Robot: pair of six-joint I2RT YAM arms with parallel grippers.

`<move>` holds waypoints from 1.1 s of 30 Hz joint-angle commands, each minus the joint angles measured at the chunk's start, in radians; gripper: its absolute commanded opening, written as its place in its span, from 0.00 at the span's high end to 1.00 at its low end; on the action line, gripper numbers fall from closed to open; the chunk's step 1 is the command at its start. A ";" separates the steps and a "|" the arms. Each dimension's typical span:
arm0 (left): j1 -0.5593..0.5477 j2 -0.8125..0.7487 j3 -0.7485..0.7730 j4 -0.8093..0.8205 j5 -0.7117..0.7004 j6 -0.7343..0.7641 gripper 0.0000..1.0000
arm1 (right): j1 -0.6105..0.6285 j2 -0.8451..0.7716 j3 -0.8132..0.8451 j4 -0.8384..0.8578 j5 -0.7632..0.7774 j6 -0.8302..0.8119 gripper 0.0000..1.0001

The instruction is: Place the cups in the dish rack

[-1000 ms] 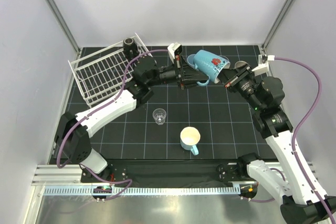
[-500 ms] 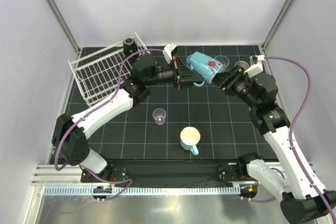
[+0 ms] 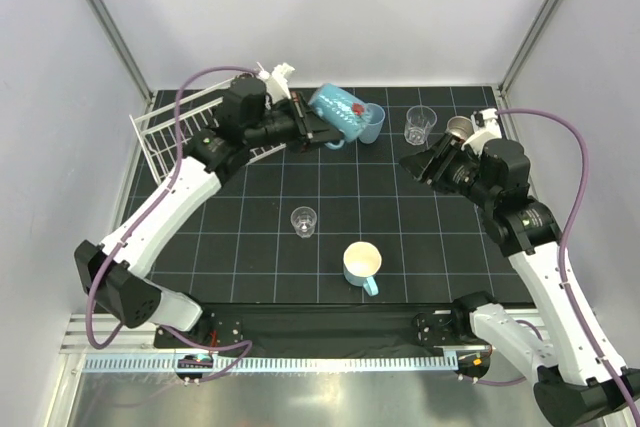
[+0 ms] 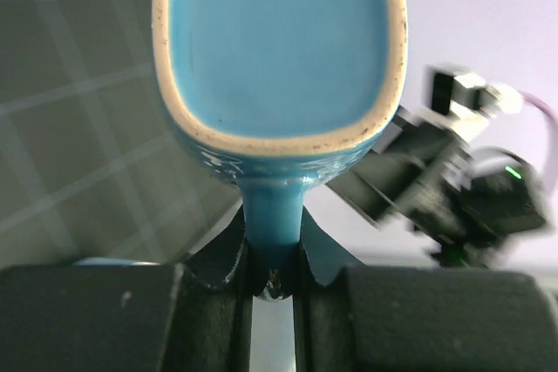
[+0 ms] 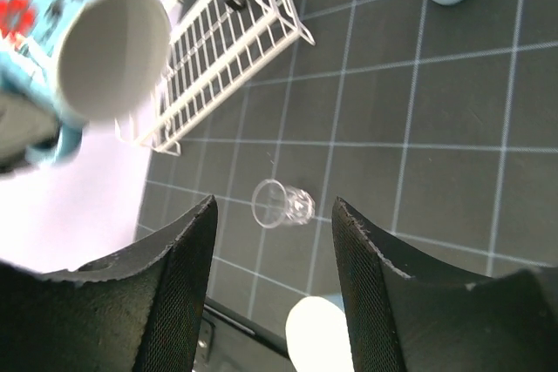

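Black gridded table (image 3: 420,247) below me. Dish rack (image 3: 185,137) sits just left of my left tool (image 3: 318,132), which pinches the blue mug (image 3: 345,114) by its handle, airborne. I'd swing left and lower it gently inside the wires. Right tool (image 3: 412,163) gapes empty.

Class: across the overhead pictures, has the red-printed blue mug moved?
Yes. The blue mug, gripped by the left gripper, moved left, away from the back clear glass, toward the dish rack.

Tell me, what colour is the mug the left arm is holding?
The mug is light blue with small red and dark marks, clearest in the top external view.
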 commanded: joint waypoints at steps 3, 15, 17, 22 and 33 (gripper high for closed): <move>0.087 -0.064 0.058 -0.243 -0.287 0.257 1.00 | 0.004 -0.036 0.026 -0.115 -0.028 -0.063 0.43; 0.256 0.108 0.122 -0.336 -0.570 0.490 1.00 | 0.005 -0.039 0.095 -0.322 -0.013 -0.157 0.42; 0.282 0.146 0.139 -0.337 -0.600 0.507 1.00 | 0.005 -0.031 0.123 -0.350 0.000 -0.168 0.42; 0.310 0.243 0.200 -0.342 -0.620 0.565 1.00 | 0.002 0.039 0.233 -0.408 0.046 -0.243 0.42; 0.328 0.485 0.415 -0.378 -0.657 0.668 1.00 | -0.007 0.119 0.338 -0.479 0.123 -0.324 0.42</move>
